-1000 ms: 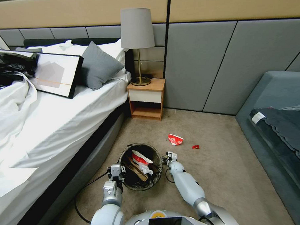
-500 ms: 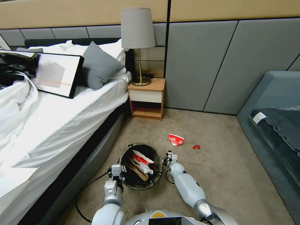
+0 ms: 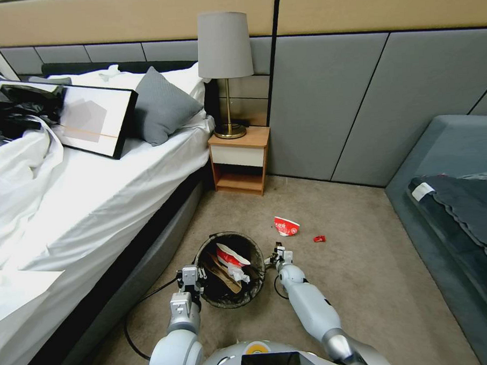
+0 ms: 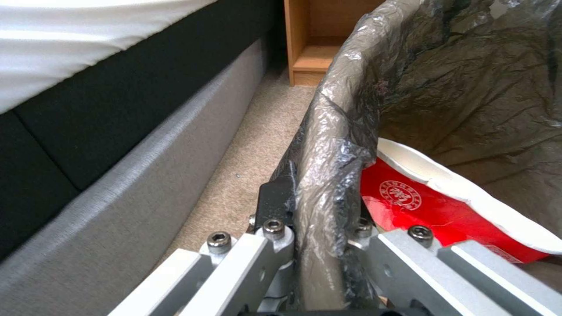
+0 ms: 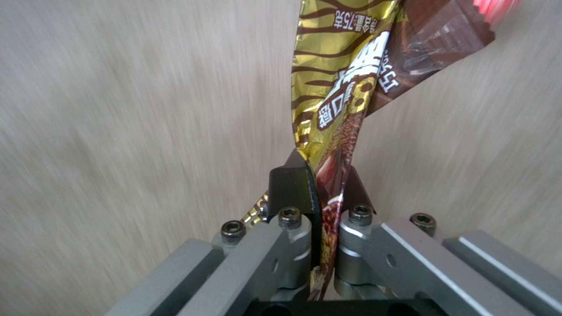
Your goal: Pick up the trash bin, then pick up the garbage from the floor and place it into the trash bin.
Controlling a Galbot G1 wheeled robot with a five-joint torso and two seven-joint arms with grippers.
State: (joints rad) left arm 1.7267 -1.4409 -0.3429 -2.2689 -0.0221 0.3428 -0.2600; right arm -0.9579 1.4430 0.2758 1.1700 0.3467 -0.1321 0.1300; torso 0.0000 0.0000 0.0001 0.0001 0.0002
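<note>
The trash bin, lined with a dark bag, is held off the carpet with my left gripper shut on its rim; in the left wrist view my left gripper pinches liner and rim between its fingers. Inside lie a red-and-white wrapper and tan paper. My right gripper hangs just right of the bin, and the right wrist view shows this gripper shut on a gold-and-brown wrapper. On the carpet beyond lie more garbage: a red-and-white wrapper and a small red scrap.
The bed runs along the left, close to the bin. A wooden nightstand with a lamp stands against the wall ahead. A grey sofa fills the right. A black cable loops from my left arm.
The whole head view has shifted slightly. My right gripper with the wrapper has edged a little to the right of the bin's rim. The left gripper keeps its hold on the bin.
</note>
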